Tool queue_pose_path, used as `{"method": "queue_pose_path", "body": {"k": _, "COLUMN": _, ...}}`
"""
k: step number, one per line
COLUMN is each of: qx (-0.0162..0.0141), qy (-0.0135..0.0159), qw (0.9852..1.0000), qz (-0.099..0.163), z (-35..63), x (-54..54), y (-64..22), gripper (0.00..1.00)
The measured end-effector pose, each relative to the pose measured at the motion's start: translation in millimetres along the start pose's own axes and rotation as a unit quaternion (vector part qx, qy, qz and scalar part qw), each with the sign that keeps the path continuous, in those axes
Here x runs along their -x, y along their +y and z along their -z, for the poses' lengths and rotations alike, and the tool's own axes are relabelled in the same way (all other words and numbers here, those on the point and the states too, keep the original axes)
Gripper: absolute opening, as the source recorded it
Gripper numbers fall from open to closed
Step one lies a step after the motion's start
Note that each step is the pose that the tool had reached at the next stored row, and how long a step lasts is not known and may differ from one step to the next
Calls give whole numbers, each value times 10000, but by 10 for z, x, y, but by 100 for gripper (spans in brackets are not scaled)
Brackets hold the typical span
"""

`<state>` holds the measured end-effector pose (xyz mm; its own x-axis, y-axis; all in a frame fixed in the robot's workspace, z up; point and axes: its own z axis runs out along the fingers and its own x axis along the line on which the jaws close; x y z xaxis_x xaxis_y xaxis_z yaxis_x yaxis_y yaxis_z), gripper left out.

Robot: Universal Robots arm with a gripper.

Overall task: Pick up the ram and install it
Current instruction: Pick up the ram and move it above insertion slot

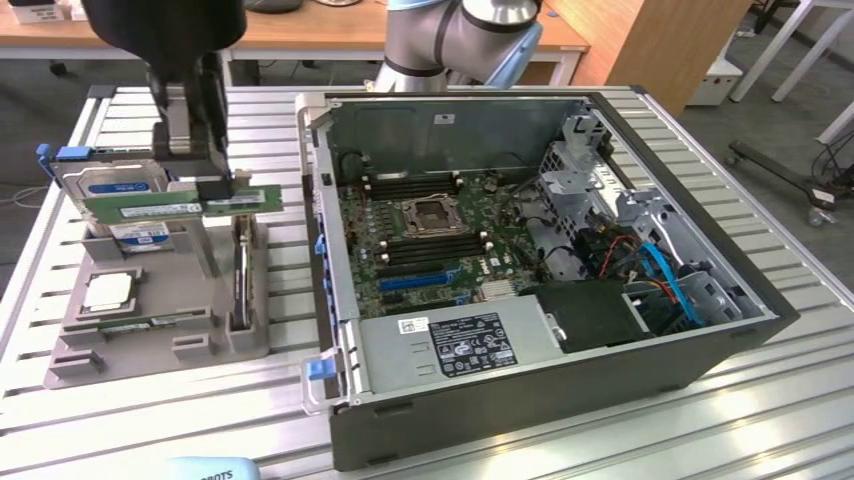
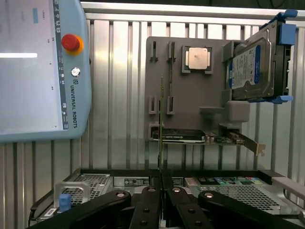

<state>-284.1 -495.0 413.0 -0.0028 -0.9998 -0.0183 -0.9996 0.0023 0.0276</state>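
Note:
My gripper (image 1: 200, 188) is shut on the ram (image 1: 183, 205), a long green stick with a white label, and holds it level in the air above the grey holder (image 1: 147, 300). This is on the exterior view's left of the open computer case (image 1: 747, 330). In the wrist view the ram (image 2: 160, 119) appears edge-on as a thin line rising from between the black fingers (image 2: 151, 191) of the gripper (image 2: 160, 179). The motherboard's dark memory slots (image 1: 400, 185) lie beside the processor socket (image 1: 430, 215) inside the case.
The grey holder (image 2: 190, 95) carries a square silver processor (image 2: 198, 58), a hard drive (image 2: 252, 67) in blue clips, and an upright dark card (image 2: 178, 135). A teach pendant (image 2: 38, 71) lies on the slatted table. The case's power supply (image 1: 454, 345) sits near its rear.

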Motion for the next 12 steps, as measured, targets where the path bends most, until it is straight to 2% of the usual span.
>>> {"method": "queue_pose_path", "body": {"k": 12, "qx": 0, "qy": 0, "qw": 10000, "qz": 0, "z": 7, "x": 1, "y": -272, "gripper": 11}}
